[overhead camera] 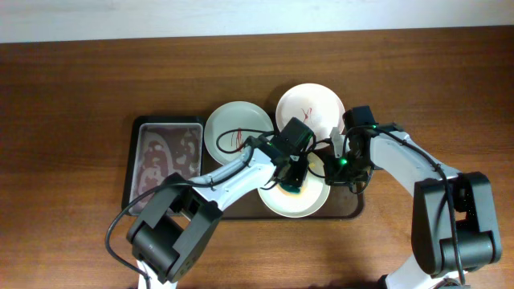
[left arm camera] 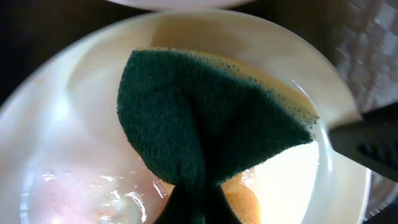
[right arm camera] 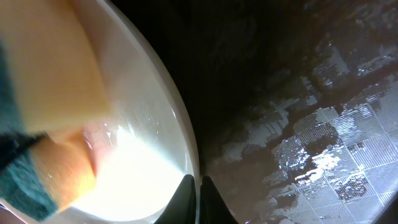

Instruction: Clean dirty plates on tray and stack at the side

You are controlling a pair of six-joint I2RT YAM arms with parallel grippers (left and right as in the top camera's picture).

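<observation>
1 plate (overhead camera: 299, 207) is pinched by the right gripper (right arm camera: 194, 182), sponge (left arm camera: 205, 124) clenched in the left gripper (overhead camera: 293, 178); its rim could be jerked loose by scrubbing.

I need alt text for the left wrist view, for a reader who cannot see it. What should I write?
A green and yellow sponge, pinched by the left tool at the bottom edge, rests on a shiny white plate. At the right, the dark right tool grips the plate's rim.
</observation>
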